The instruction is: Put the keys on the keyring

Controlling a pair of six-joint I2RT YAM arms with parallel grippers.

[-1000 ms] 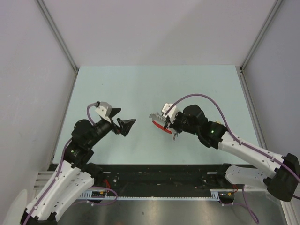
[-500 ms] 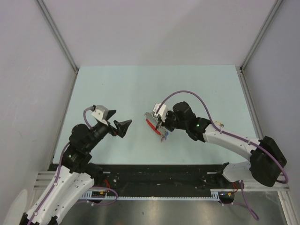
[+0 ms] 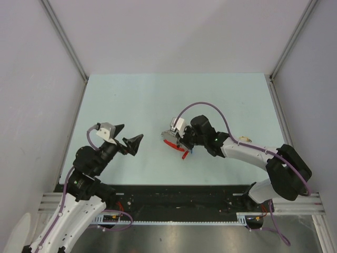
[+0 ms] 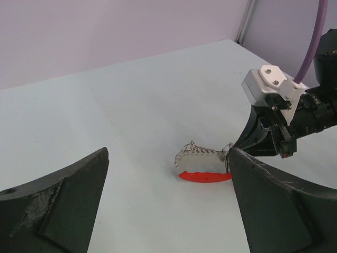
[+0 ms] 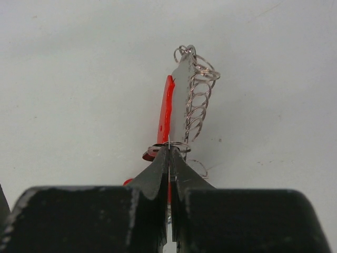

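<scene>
The keyring is a grey metal strap with wire loops and a red curved end piece. My right gripper is shut on its thin ring at the near end. In the top view the right gripper holds the keyring at the table's middle. In the left wrist view the keyring hangs low at the table surface. My left gripper is open and empty, left of the keyring, its fingers wide apart. The coloured-headed keys do not show clearly.
The pale green table is walled by grey panels on three sides. A black rail runs along the near edge by the arm bases. The right arm's purple cable loops above its wrist.
My right gripper has carried the keyring leftward and lower toward the table. My left gripper has drawn back a little to the left and nearer the base, still open.
</scene>
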